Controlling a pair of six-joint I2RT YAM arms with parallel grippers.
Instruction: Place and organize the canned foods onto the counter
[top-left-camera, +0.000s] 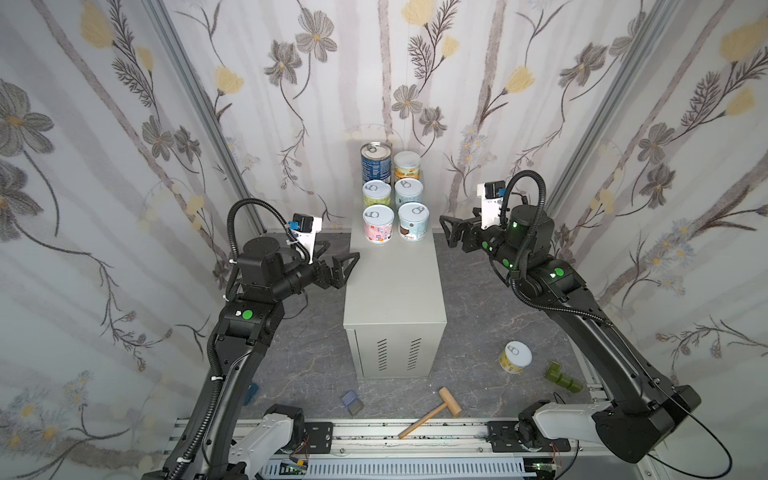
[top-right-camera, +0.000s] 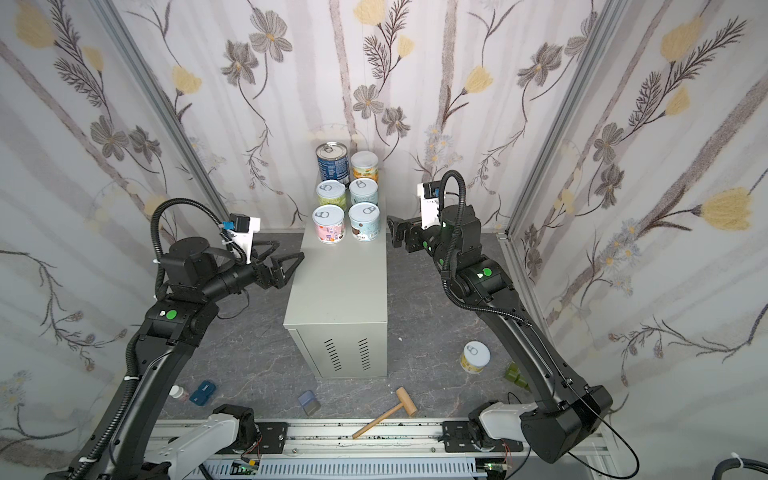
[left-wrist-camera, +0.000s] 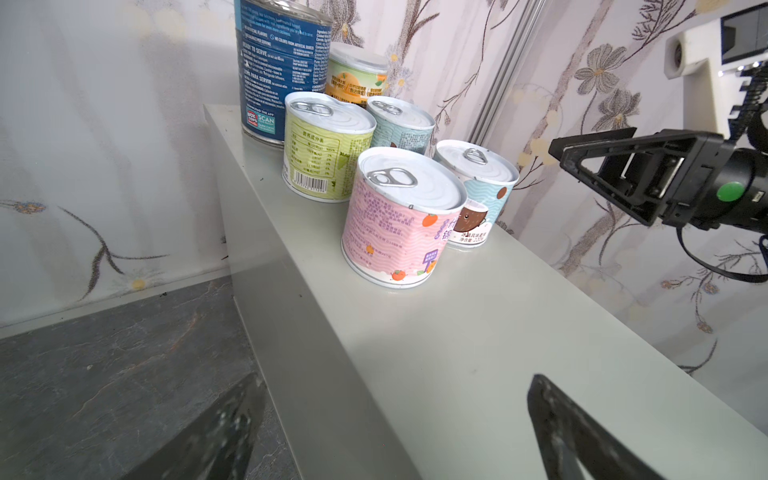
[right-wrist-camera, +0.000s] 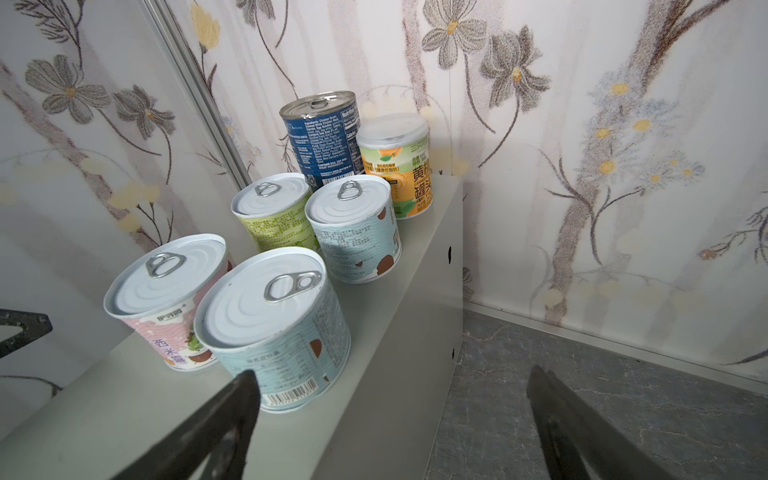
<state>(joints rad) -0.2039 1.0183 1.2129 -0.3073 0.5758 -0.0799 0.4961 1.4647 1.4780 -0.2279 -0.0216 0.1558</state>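
Observation:
The counter (top-left-camera: 395, 291) is a tall light-grey box in the middle of the floor. Several canned foods stand in two columns at its far end: a tall blue can (top-left-camera: 376, 162), an orange one (top-left-camera: 406, 165), a green one (top-left-camera: 377, 194), a pale blue one (top-left-camera: 408, 193), a pink one (top-left-camera: 378, 224) and a light blue one (top-left-camera: 413, 221). A yellow can (top-left-camera: 515, 357) stands on the floor to the counter's right. My left gripper (top-left-camera: 343, 255) hovers open at the counter's left edge, holding nothing. My right gripper (top-left-camera: 444, 230) is open and empty beside the light blue can (right-wrist-camera: 274, 328).
On the dark marbled floor near the front lie a wooden mallet (top-left-camera: 432, 411), a blue-grey block (top-left-camera: 352, 402), green pieces (top-left-camera: 563, 376), a blue item (top-right-camera: 202, 392) and a small bottle (top-right-camera: 178, 392). Flowered walls close in on three sides. A metal rail (top-left-camera: 395, 432) runs along the front.

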